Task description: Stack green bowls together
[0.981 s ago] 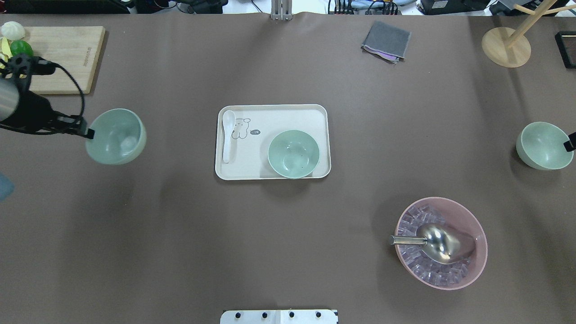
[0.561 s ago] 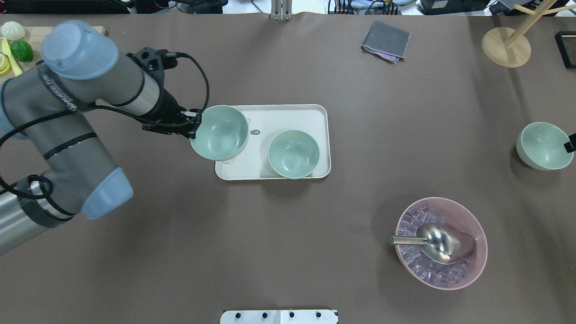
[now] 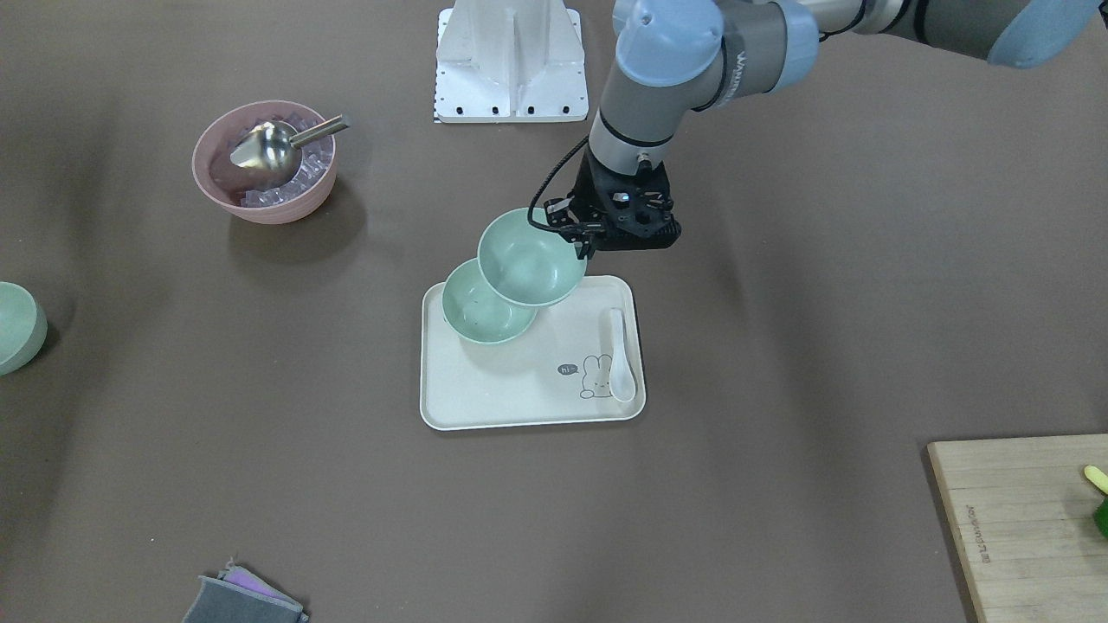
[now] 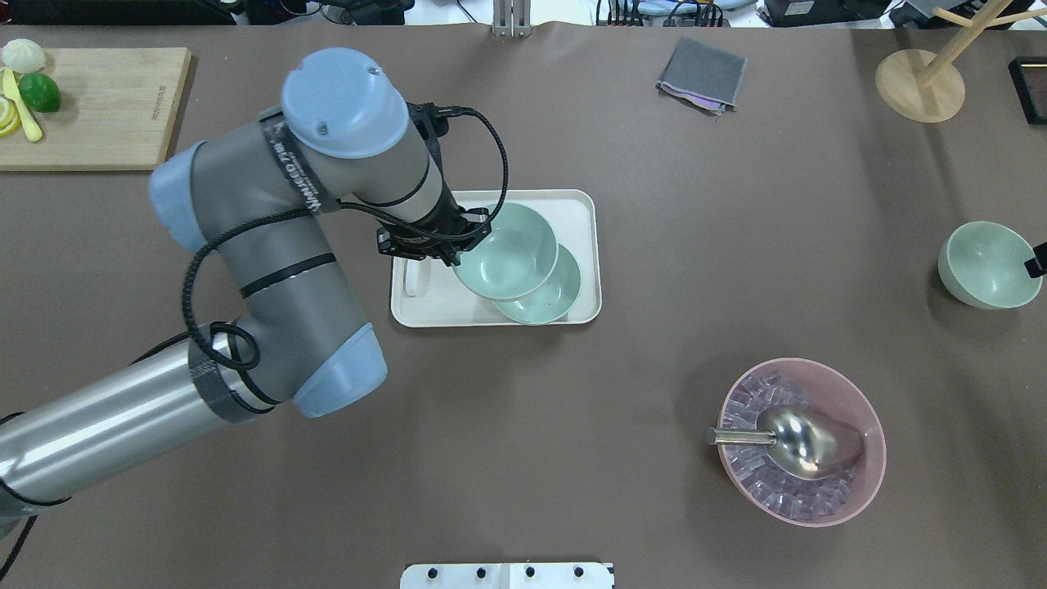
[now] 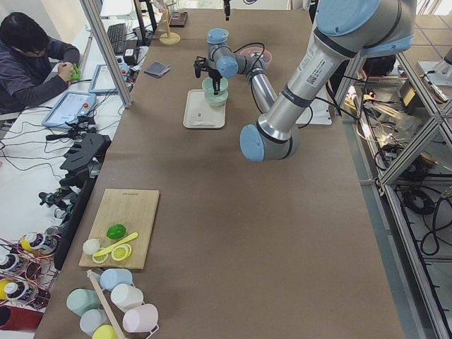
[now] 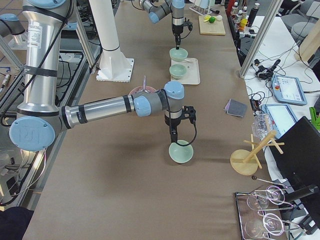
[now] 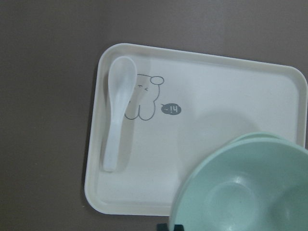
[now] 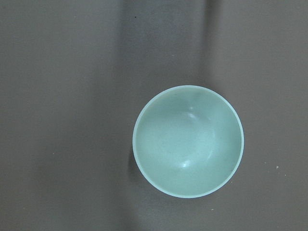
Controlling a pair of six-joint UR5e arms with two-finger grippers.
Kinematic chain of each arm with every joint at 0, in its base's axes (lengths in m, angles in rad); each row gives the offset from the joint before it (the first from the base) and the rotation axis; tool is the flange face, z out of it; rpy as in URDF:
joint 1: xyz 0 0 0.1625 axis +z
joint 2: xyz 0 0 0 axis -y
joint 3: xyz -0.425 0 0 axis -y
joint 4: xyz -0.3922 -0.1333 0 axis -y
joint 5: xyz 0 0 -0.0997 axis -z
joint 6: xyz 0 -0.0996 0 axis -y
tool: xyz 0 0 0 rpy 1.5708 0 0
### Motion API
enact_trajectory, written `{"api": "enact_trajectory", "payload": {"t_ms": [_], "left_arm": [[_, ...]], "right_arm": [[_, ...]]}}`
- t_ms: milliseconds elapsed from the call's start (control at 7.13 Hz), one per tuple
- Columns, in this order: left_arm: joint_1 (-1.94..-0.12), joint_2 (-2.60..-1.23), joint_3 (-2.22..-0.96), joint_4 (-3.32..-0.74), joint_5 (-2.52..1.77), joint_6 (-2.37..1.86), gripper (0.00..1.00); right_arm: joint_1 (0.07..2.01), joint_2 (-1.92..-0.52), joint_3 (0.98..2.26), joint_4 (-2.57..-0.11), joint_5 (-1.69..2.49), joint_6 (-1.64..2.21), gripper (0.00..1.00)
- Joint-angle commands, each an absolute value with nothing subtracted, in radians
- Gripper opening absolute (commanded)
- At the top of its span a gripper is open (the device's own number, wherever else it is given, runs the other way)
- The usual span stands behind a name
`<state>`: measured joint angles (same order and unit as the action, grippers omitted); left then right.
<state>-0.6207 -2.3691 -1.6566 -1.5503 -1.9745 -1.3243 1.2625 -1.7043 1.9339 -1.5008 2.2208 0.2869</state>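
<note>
One pale mint-green matte round bowl (image 4: 507, 249) hanging mid-frame, rim pinched by left gripper (image 4: 458, 258), partly over second green bowl (image 4: 558, 299) on cream tray (image 4: 586, 209); third green bowl (image 4: 986, 266) far right, right gripper (image 4: 1037, 263) unreadable. Likely light, stiff, slick — rim suiting grip.

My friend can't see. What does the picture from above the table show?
The robot's left gripper holds a green bowl over a second green bowl on a white tray, partly covering it. A third green bowl sits far right; a pink bowl with a metal scoop sits lower right.
</note>
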Motion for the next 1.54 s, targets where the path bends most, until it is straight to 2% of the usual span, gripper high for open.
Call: {"api": "enact_trajectory", "payload": {"t_ms": [0,280,841,1402], "left_arm": [[-0.562,-2.425,-1.568,-1.558,-1.912,-1.365,0.0],[-0.551,-2.425,-1.563,-1.56,-1.896,-1.378,0.0],[-0.551,-2.433,-1.476,-1.654,-1.882,-1.374,0.0],[-0.551,-2.428,-1.474,-1.654,-1.882,-1.374,0.0]], "right_arm": [[1.262,-1.704,1.928,-1.5,2.221,0.288,1.0],[1.262,-1.703,1.924,-1.499,2.22,0.287,1.0],[1.262,-1.701,1.922,-1.499,2.22,0.287,1.0],[1.262,-1.701,1.921,-1.5,2.22,0.287,1.0]]}}
